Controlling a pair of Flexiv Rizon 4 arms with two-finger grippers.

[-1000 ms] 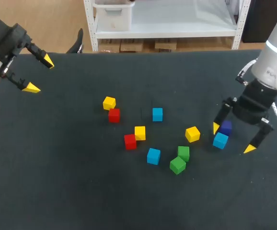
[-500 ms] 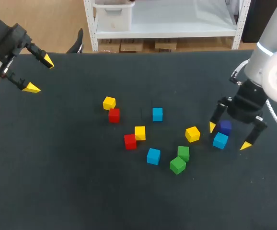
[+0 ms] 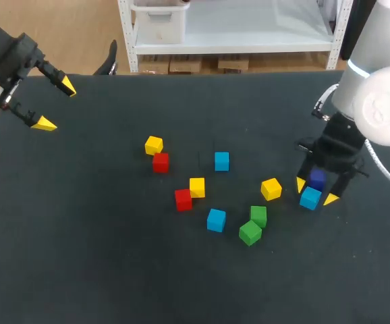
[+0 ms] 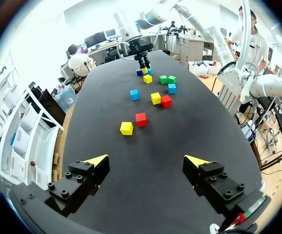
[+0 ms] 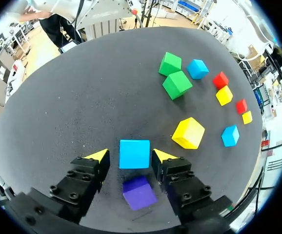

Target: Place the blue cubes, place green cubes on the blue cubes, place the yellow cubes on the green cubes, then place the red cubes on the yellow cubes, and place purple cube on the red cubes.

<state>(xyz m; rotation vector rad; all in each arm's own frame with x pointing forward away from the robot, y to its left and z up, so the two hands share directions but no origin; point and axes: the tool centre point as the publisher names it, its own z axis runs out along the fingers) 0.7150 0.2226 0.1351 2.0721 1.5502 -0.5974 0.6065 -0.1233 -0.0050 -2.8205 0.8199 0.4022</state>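
My right gripper (image 3: 316,191) stands over a blue cube (image 3: 310,198) at the right of the table, with a purple cube (image 3: 317,179) just behind it. In the right wrist view the blue cube (image 5: 134,153) sits between the yellow tips of the gripper (image 5: 130,157). A thin gap shows on at least one side, so the gripper is open. The purple cube (image 5: 139,192) lies under the wrist. Two more blue cubes (image 3: 221,160) (image 3: 216,219), two green cubes (image 3: 258,215) (image 3: 250,232), yellow cubes (image 3: 271,188) and red cubes (image 3: 183,199) lie loose mid-table. My left gripper (image 3: 56,104) hangs open and empty at the far left.
A yellow cube (image 3: 154,144) touches a red cube (image 3: 160,162) left of centre. Another yellow cube (image 3: 196,187) sits against the red one near the middle. The dark table (image 3: 100,256) is bare along its front and left.
My right gripper has shifted a little to the left and back, settling over the blue cube, and its fingers have drawn much closer together around it. The left arm has not moved.
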